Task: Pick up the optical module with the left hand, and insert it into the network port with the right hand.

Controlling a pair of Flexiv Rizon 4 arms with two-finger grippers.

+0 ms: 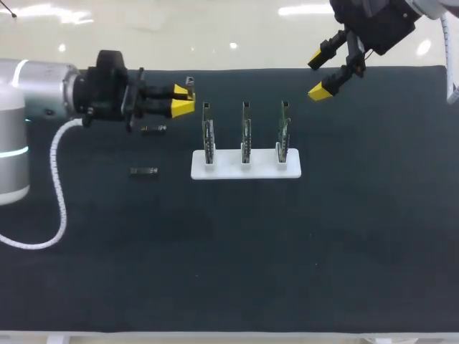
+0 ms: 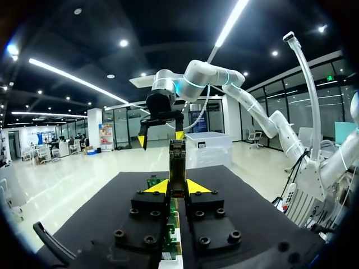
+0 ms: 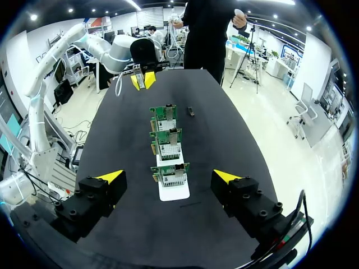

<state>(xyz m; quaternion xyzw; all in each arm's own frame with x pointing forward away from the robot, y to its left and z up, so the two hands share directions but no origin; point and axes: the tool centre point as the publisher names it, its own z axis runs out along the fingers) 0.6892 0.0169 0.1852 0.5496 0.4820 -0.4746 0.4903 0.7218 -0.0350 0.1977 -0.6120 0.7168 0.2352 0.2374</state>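
From above, the left end effector (image 1: 183,102) grips the module (image 1: 190,82) off the bench (image 1: 287,251), beside the white stand (image 1: 246,170) carrying three upright boards (image 1: 246,132); the right end effector (image 1: 319,75) hangs wide apart near the far edge. The left wrist view shows the module upright, pinched between both yellow tips. In the right wrist view its own fingers gape, with the nearest board ahead between them.
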